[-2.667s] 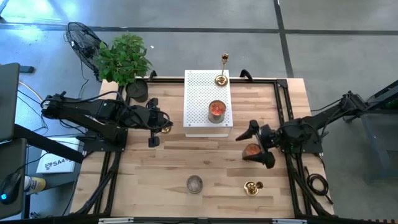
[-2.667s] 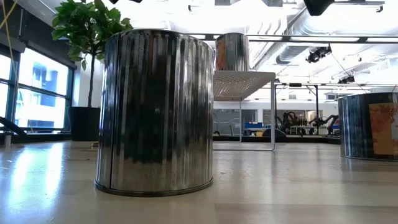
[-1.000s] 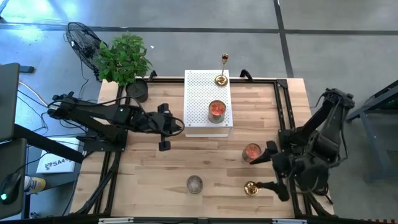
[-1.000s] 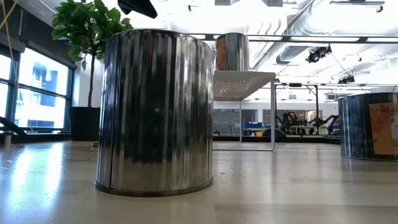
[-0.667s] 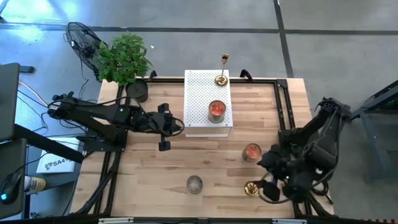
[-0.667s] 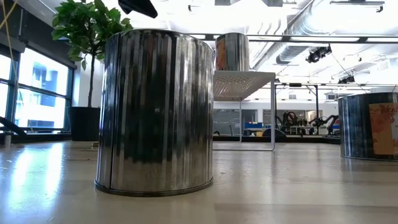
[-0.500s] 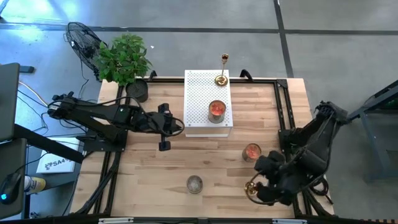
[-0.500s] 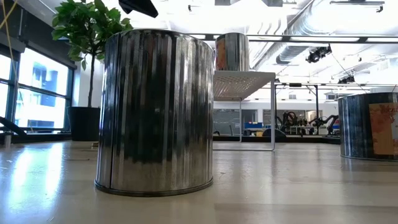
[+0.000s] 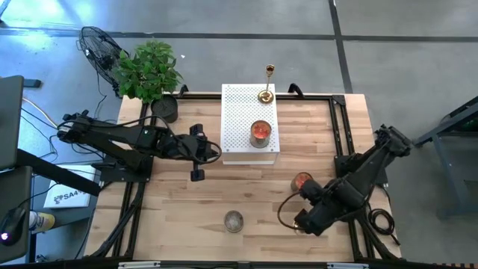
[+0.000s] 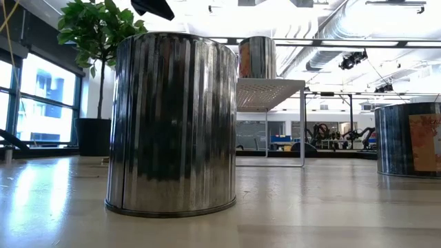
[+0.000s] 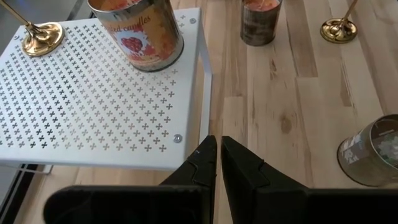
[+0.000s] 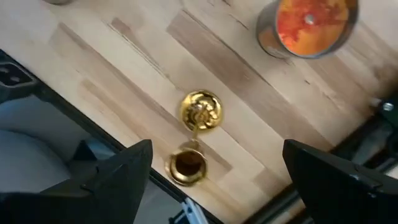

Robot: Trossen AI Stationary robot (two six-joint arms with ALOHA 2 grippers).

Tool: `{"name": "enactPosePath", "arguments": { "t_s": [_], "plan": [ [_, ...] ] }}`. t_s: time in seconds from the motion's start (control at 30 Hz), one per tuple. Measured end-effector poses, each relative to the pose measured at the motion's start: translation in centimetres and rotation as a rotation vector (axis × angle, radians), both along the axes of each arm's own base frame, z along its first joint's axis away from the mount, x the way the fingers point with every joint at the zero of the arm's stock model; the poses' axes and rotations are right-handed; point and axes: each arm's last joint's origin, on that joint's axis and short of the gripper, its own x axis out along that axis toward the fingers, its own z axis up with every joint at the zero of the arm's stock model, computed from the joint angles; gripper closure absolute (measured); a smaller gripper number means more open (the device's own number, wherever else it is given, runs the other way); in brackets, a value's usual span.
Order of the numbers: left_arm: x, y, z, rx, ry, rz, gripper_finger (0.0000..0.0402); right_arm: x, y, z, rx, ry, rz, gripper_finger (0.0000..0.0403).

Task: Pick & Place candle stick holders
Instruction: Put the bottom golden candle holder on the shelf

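Spread wide, the right gripper's [image 12: 211,168] fingers [image 12: 118,171] hang over a shiny gold-brass candlestick [image 12: 196,127] standing on the pale wooden worktop [image 9: 261,190], while the left gripper's [image 11: 214,155] fingers, pressed together, wait beside the white perforated metal shelf [image 9: 243,104].

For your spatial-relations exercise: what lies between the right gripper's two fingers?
In the right wrist view, a gold candle stick holder stands on bare wooden table between the open right gripper's fingers.

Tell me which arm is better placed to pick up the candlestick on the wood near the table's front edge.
Right. The right gripper hangs open directly over that candlestick; the left gripper, shut, waits beside the white shelf.
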Motion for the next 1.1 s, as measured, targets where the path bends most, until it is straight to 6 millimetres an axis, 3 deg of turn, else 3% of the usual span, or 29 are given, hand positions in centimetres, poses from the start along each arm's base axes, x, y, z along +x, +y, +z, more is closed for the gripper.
{"name": "enactPosePath", "arguments": {
  "t_s": [0.2, 0.7, 0.93, 1.1],
  "plan": [
    [-0.1, 0.0, -0.1, 0.006, 0.018, -0.003, 0.0383, 1.0, 0.5, -0.1, 0.052, -0.064, -0.011, 0.0048],
    [0.1, 0.0, -1.7, 0.019, 0.031, -0.012, 0.0383, 1.0, 1.5, -1.1, 0.115, 0.047, -0.06, 0.0048],
    [0.2, 0.0, -1.7, 0.017, 0.022, -0.013, 0.0383, 0.6, 2.4, -3.6, 0.191, 0.146, -0.077, 0.0054],
    [0.4, -0.1, -1.4, 0.011, -0.011, -0.012, 0.0383, 0.9, 2.5, -4.5, 0.199, 0.119, -0.056, 0.0056]
  ]
}}
